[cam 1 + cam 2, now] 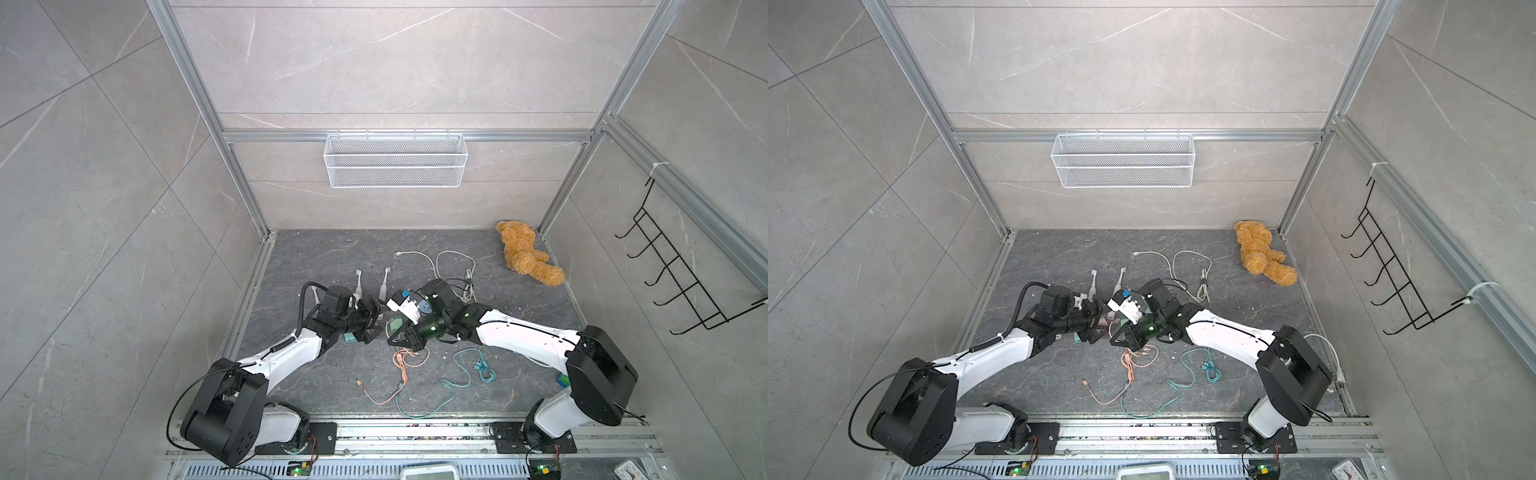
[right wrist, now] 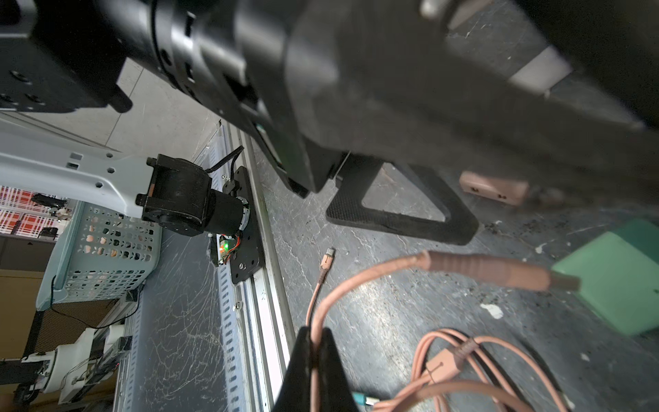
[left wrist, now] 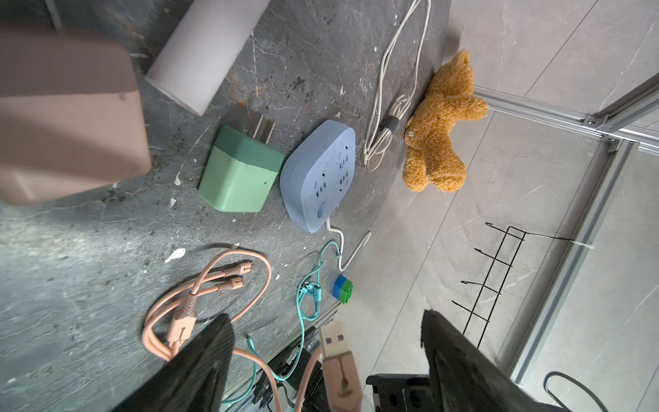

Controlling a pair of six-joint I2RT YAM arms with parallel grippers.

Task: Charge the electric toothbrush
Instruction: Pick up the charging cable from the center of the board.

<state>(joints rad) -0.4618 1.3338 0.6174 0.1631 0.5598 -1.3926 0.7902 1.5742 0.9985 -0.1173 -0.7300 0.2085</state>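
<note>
Room: gray tile walls, a dark stone floor point(image 1: 332, 249), and a wire basket point(image 1: 395, 160) on the back wall at 12 o'clock.
Toothbrushes point(image 1: 384, 286): three that I can count. Two lie flat, side by side, at 12 o'clock from the grippers. No cord is in them.
Right gripper point(image 2: 314, 337): its fingers are pinched tight on the pink cable point(image 2: 371, 271).
Left gripper point(image 3: 326, 319): its fingers are wide apart. The pink cable's flat plug point(image 3: 333, 344) sits in the gap and touches neither.
Done: only the pink cable is off the floor.
Left: I think almost all of it. The plug goes in a block, the block in the strip, and the small end in a toothbrush.
Cables: three, the pink one, a teal cable point(image 3: 311, 287) and a white cable point(image 3: 378, 142).
Plug blocks: three, a green block point(image 3: 239, 171), a pink block point(image 3: 71, 117) and a teal block point(image 1: 349, 337). None is plugged in.
Power strip point(image 3: 317, 174): one, blue.
Teddy bear point(image 1: 528, 257): one, at 2 o'clock.
Toy brick point(image 3: 343, 288): one.
</note>
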